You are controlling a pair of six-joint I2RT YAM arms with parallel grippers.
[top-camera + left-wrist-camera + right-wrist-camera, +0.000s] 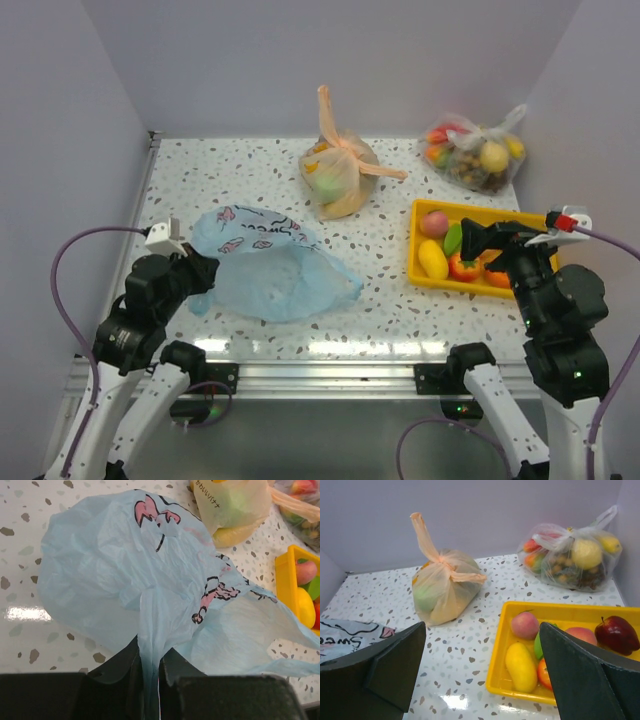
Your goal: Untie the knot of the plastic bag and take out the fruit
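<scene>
Speckled white bench (400, 310), boxed by pale walls on three sides, arms working from the near edge. Plastic bag (265, 270) is lying flat and slack at bench left, its mouth gaping toward the middle. No knot is showing on it in any view, and nothing bulky is showing through the film. Left jaws are standing narrow, pinching a thin fold (150, 670) of the bag's near-left edge. Fruit (433, 258) is sitting in a yellow tray (414, 245) at bench right, well apart from the bag. Right jaws are hanging wide and empty high above the tray's near side. Judging from this, untying and emptying are looking done, and the closing step is in hand: letting go of the bag. Next move is calling for the left jaws to widen and back off without dragging the film along. Room: bare bench is lying between bag and tray. An orange bag (340, 180) and a clear bag (478, 158) are crowding the far side. Left wall is standing close beside the left arm (135, 320), and the bag's near edge is lying near the bench lip.
</scene>
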